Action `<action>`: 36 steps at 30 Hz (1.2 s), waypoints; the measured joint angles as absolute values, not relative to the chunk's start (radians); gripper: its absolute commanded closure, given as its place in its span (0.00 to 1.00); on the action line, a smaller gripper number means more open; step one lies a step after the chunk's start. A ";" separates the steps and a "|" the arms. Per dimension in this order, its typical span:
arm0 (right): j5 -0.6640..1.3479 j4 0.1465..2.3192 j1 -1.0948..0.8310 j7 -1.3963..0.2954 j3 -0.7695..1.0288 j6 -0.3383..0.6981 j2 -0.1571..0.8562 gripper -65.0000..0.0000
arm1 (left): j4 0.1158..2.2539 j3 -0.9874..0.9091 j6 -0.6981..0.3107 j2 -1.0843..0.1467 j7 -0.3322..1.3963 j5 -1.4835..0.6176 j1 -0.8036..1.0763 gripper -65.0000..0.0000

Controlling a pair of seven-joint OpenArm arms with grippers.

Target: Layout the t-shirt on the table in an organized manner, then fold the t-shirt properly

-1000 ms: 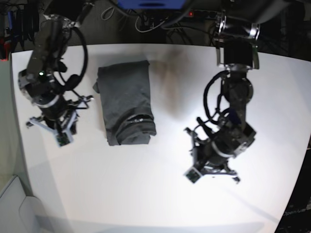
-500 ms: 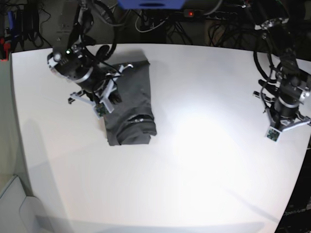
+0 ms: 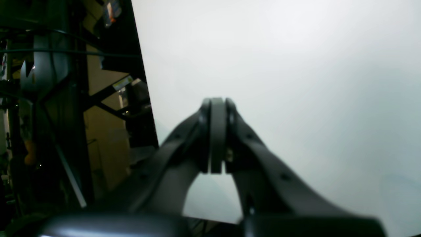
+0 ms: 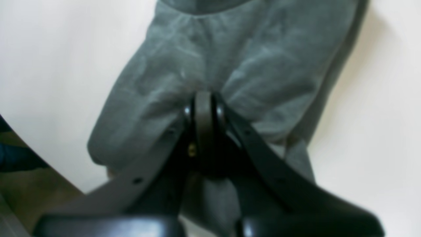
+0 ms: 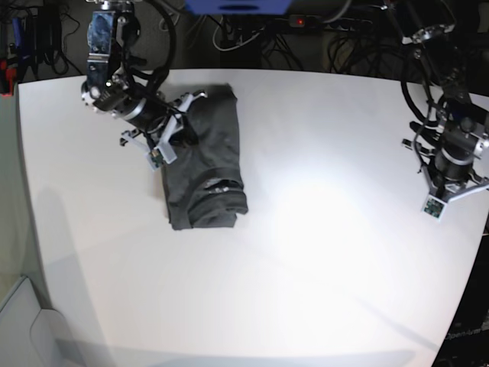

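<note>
Counter: white, matte, with dark cabling and equipment behind its far edge.
T-shirt: charcoal grey, folded into a long narrow strip, lying on the counter's far part.
Right gripper: jaws closed, over the shirt's edge; grip on cloth unclear.
Left gripper: jaws closed, empty, near the counter's edge, well apart from the shirt.

closed right pincer over wrinkled grey t-shirt, white table around
</note>
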State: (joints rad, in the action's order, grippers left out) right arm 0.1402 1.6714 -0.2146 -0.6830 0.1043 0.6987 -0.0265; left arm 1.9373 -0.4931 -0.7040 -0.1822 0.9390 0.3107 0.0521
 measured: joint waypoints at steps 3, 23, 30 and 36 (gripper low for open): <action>0.141 1.675 -0.214 -0.685 0.104 0.699 -0.019 1.00 | 1.937 -0.493 -0.704 -0.182 0.939 0.311 0.052 1.00; 0.072 2.005 -0.385 -0.731 0.300 0.697 -0.005 1.00 | 2.006 -0.503 -0.702 -0.055 0.938 0.314 0.189 1.00; 0.048 2.006 -0.532 -0.701 0.491 0.696 0.038 1.00 | 1.997 -0.495 -0.703 0.019 0.941 0.323 0.393 1.00; 0.058 1.992 -0.698 -0.579 0.620 0.701 0.054 1.00 | 2.000 -0.490 -0.702 0.043 0.921 0.308 0.479 1.00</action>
